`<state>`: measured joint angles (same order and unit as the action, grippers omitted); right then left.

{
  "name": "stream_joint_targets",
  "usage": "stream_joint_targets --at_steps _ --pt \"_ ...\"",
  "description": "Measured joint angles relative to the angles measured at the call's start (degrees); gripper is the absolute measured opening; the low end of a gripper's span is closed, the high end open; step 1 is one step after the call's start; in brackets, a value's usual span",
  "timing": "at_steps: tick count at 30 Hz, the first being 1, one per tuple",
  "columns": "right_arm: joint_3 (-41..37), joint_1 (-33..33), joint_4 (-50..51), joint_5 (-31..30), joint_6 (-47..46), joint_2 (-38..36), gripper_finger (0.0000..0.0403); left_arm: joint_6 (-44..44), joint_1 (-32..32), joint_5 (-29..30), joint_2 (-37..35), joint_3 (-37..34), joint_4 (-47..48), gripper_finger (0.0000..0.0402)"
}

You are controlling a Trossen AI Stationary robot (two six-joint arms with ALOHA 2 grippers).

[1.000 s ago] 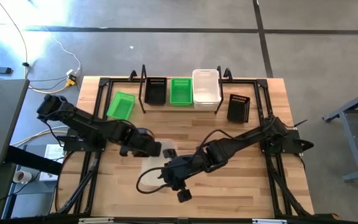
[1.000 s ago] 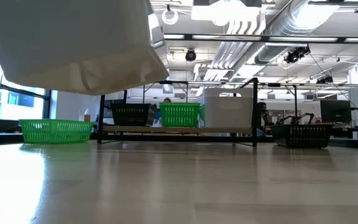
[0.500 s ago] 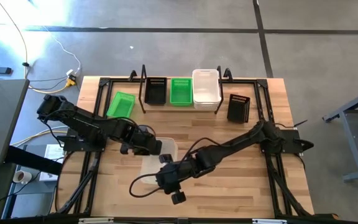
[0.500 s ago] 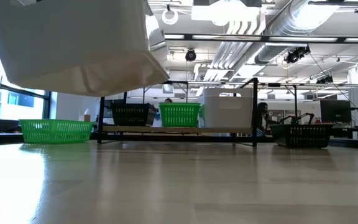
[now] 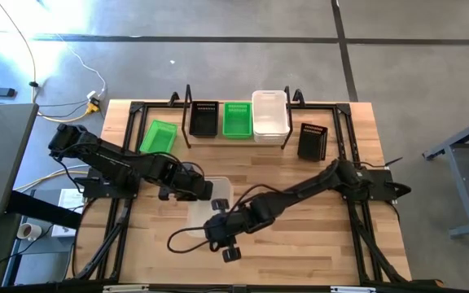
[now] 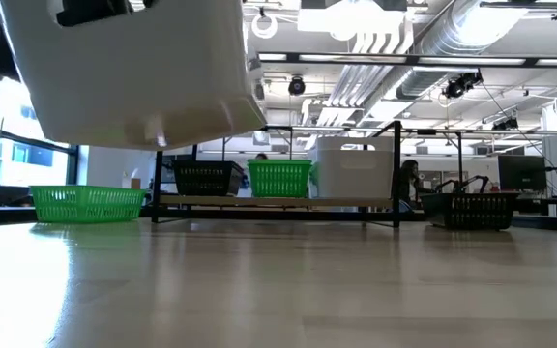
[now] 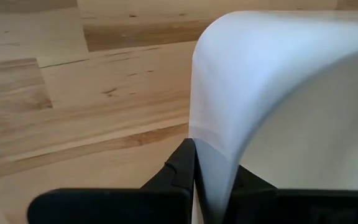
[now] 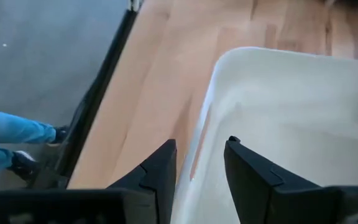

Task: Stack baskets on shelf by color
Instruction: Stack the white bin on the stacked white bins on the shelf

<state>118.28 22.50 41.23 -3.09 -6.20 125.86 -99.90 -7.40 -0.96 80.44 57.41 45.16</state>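
Worktop (image 5: 316, 236): pale butcher-block planks inside a black frame, on a grey concrete floor; behind it an open hall with exposed ceiling ducts.

Loose green basket (image 5: 158, 137): slotted plastic, rectangular, far left, beside the shelf.

Left gripper (image 5: 204, 189): arm reaching in from the left edge, jaws clenched on the far left rim of the white basket (image 5: 212, 203), a smooth translucent bin held clear above the worktop, left of centre.

Right gripper (image 5: 218, 229): arm stretched low across from the right, jaws spread astride the same bin's opposite wall, not visibly gripping it.

Shelf (image 5: 238, 137): narrow light board, black wire ends, at the far edge; holds a black mesh basket (image 5: 203, 119), a green basket (image 5: 237, 119) and a white stack (image 5: 270, 115).

Second black basket (image 5: 313, 141): right of the shelf.
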Motion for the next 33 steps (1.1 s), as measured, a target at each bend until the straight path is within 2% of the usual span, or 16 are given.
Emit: stream_joint_targets --at_steps 5,10,17,25,29,33 --pt "0.04 -0.69 1.46 1.09 -2.0 0.22 0.0119 -0.41 0.02 0.17 0.0 -0.02 -0.96 0.0" --pt "0.04 -0.87 5.38 4.86 -2.81 1.05 0.0119 0.48 1.11 -0.22 0.0 -0.02 -2.31 0.0" --pt "0.04 -0.84 10.86 2.87 -2.78 1.52 0.0119 1.75 3.23 -3.33 0.0 -0.02 -4.51 0.0" --pt "0.04 -2.13 15.38 3.48 -2.84 1.53 0.0115 5.18 5.24 -4.4 0.0 0.82 -5.85 0.0" --pt "0.04 -2.34 16.88 2.93 -3.03 1.53 0.0082 7.31 6.01 -4.88 0.04 1.55 -5.51 0.0" --pt "0.04 -2.44 17.14 1.75 -3.88 1.44 0.0017 8.47 6.03 -5.07 0.13 1.55 -4.94 0.0"
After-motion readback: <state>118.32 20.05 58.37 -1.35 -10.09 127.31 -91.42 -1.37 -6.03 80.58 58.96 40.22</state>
